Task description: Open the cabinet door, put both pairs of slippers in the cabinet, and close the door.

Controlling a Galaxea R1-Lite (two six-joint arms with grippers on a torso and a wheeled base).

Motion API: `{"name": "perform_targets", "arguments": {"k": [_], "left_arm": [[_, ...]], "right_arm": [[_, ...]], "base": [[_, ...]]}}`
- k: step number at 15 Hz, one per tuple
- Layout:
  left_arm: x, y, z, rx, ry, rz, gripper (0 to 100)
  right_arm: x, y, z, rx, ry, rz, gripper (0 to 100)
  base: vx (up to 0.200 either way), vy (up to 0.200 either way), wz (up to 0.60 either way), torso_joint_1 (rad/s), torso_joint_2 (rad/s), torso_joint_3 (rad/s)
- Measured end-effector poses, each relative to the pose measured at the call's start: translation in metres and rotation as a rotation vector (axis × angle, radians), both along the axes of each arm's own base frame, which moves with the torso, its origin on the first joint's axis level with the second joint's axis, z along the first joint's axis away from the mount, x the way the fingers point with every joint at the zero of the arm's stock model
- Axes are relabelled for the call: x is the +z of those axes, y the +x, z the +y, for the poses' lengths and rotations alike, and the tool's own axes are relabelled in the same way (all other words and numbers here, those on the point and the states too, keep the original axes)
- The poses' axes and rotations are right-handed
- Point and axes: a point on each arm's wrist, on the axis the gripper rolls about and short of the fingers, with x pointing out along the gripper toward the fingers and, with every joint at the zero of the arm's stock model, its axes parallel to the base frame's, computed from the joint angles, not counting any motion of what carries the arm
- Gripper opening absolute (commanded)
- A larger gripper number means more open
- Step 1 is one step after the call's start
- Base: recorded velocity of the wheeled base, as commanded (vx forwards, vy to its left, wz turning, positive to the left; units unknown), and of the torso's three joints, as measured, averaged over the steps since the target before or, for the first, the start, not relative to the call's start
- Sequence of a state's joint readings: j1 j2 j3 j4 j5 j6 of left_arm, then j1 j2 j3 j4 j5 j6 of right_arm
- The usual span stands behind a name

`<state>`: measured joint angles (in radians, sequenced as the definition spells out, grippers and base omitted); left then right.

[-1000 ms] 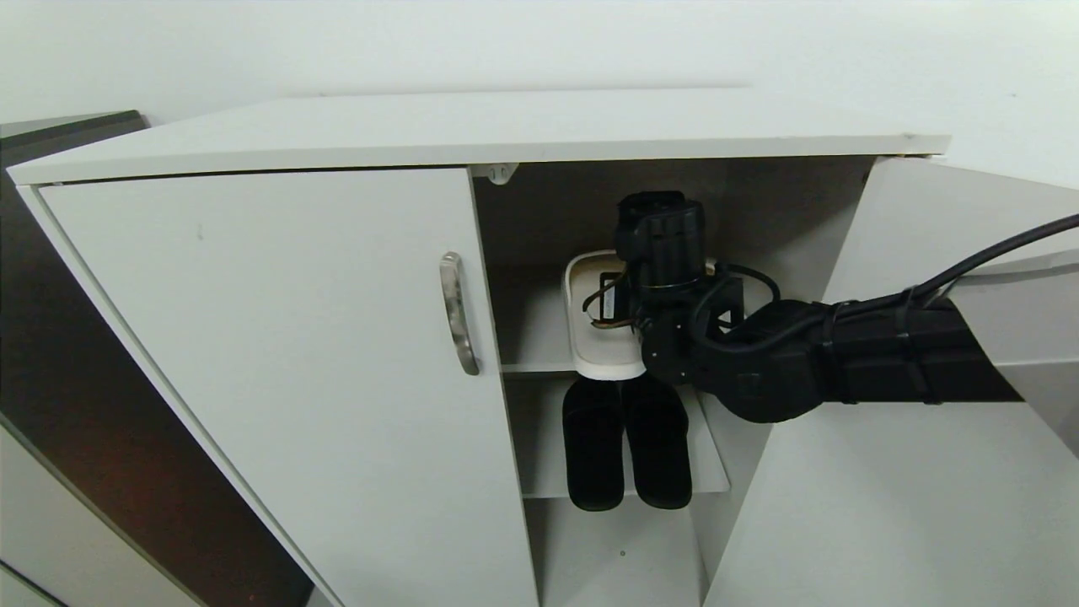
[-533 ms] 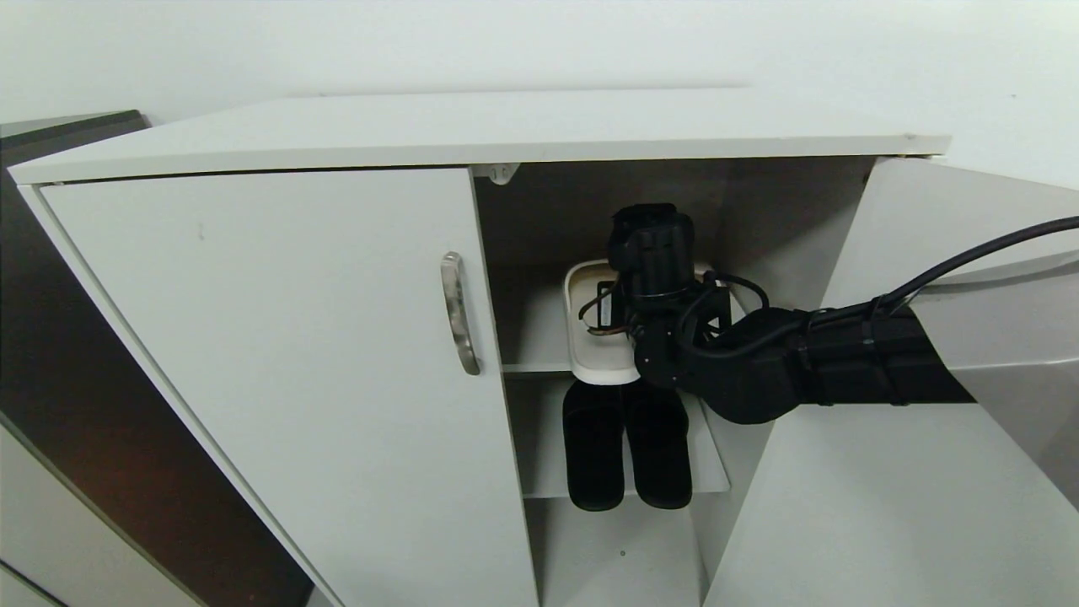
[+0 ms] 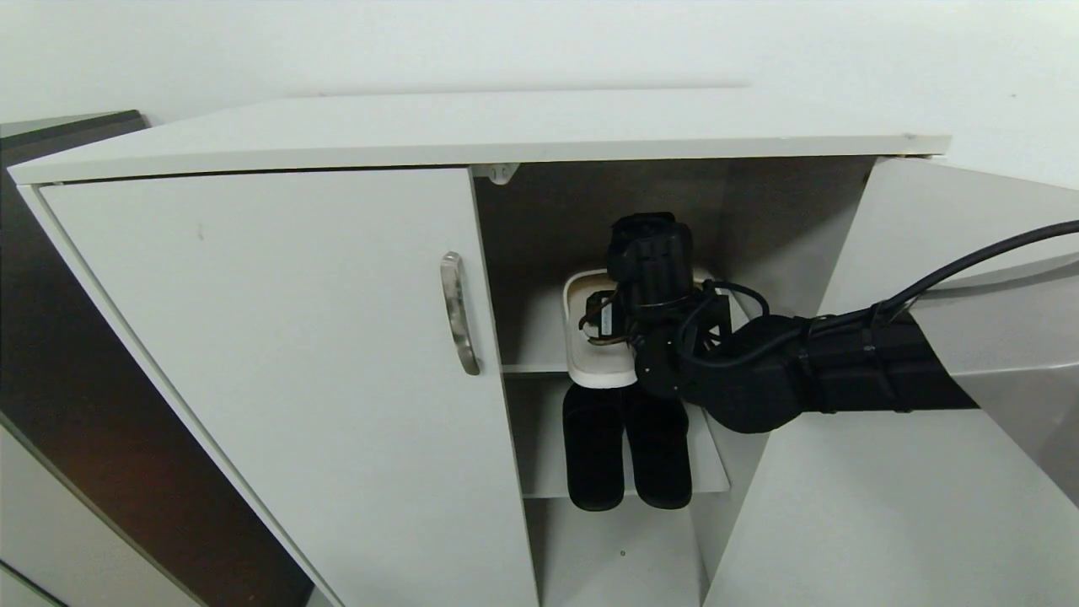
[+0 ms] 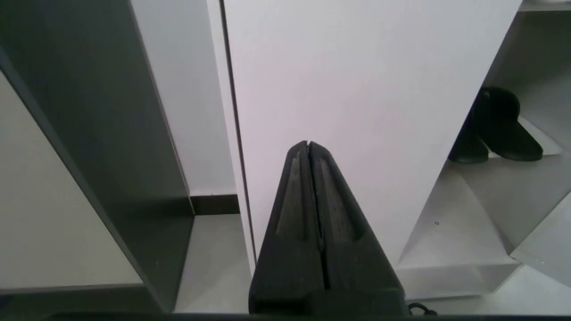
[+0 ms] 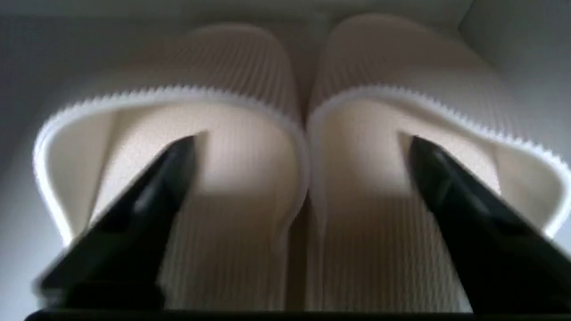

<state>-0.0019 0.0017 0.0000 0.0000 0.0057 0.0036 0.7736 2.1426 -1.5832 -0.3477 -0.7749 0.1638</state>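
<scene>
Right gripper (image 5: 299,152): spread wide, clamping nothing; cream slippers (image 5: 241,80) straight ahead, one fingertip inside each; black slippers (image 3: 628,447) below it.

White slippers (image 3: 594,364) upper shelf (image 3: 531,329); black slippers (image 3: 594,459) lower shelf (image 3: 539,459); door (image 3: 885,506) open.

One slipper pair (image 3: 594,358) on the upper shelf (image 3: 531,337), second pair (image 3: 628,447) directly below, closed door (image 3: 253,337) at left
</scene>
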Motion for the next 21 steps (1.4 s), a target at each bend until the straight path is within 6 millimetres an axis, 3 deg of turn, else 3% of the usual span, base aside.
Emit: {"name": "perform_targets", "arguments": {"k": [9, 13, 14, 17, 21], "left_arm": [[0.0, 0.0, 0.0, 0.0, 0.0, 0.0, 0], [0.0, 0.0, 0.0, 0.001, 0.0, 0.0, 0], [0.0, 0.0, 0.0, 0.0, 0.0, 0.0, 0], [0.0, 0.0, 0.0, 0.002, -0.001, 0.0, 0], [0.0, 0.0, 0.0, 0.002, -0.002, 0.0, 0]], "right_arm": [[0.015, -0.069, -0.004, 0.082, 0.021, -0.026, 100], [0.001, -0.101, -0.016, 0.129, 0.01, -0.013, 100], [-0.002, -0.107, -0.019, 0.143, 0.029, -0.03, 0], [-0.01, -0.124, -0.021, 0.189, 0.009, -0.048, 0], [-0.006, -0.13, -0.022, 0.205, 0.01, -0.055, 0]], "base": [[0.0, 0.0, 0.0, 0.0, 0.0, 0.0], [0.0, 0.0, 0.0, 0.0, 0.0, 0.0], [0.0, 0.0, 0.0, 0.0, 0.0, 0.0], [0.0, 0.0, 0.0, 0.0, 0.0, 0.0], [0.0, 0.0, 0.0, 0.0, 0.0, 0.0]]}}
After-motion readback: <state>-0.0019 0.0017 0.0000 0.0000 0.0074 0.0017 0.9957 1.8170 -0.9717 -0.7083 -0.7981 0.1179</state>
